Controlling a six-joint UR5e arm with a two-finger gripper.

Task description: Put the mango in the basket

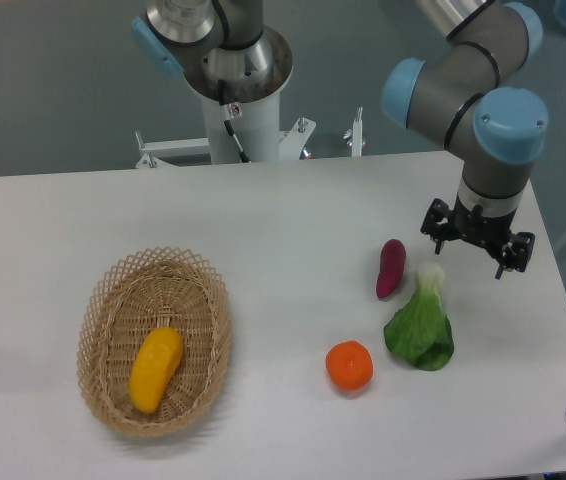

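Observation:
The mango point(155, 368), smooth and yellow-orange, lies inside the oval woven wicker basket point(113, 300) at the front left of the table. My gripper point(476, 248) hangs at the right side of the table, far from the basket. It is just above and behind the white stem of a bok choy point(422, 325). Its black fingers stand apart and hold nothing.
A purple sweet potato point(390, 268) lies left of the gripper. A round orange point(349, 365) sits in front of it, next to the bok choy. The robot base point(233, 80) stands at the table's far edge. The table's right edge is close to the gripper.

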